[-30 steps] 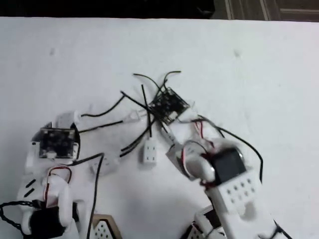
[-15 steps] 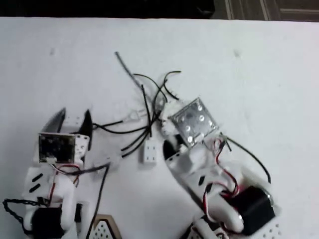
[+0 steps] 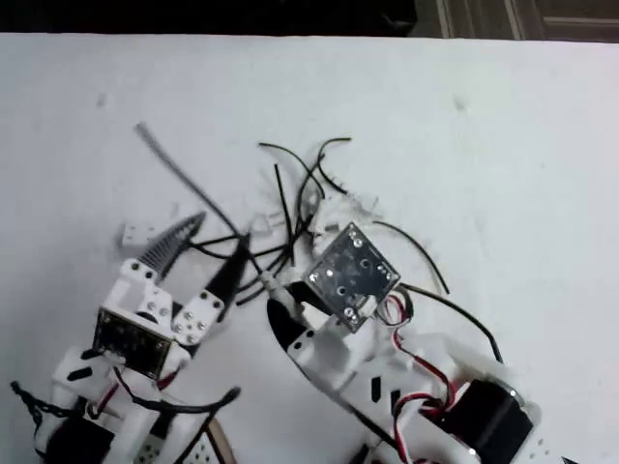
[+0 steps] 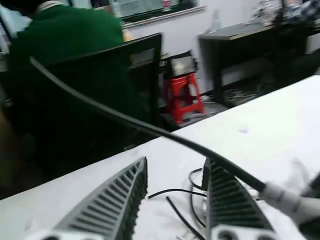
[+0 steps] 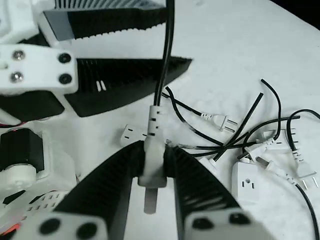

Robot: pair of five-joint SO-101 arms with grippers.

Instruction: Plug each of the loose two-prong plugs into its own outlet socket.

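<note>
Step in hand: getting one plug to a socket, not seated yet. My right gripper (image 5: pixel 154 150) is pinched narrow on the white plug (image 5: pixel 152 167), which stands upright between the jaws with its end poking out below. Its black cord (image 5: pixel 162 60) runs up and away. My left gripper (image 4: pixel 175 162) is spread wide and holds nothing, and the cord crosses by its fingers. The right arm is bent low over the table (image 3: pixel 503 145), wrist tipped down. The left arm sits beside it, jaws aimed at the cord tangle. A small socket (image 5: pixel 131 134) lies just beyond the held plug, and an outlet block (image 5: pixel 248 182) lies off to one side. Next, I'd judge: line the prongs up with the slots, steady the socket, push straight in. Can't tell the prong orientation.
</note>
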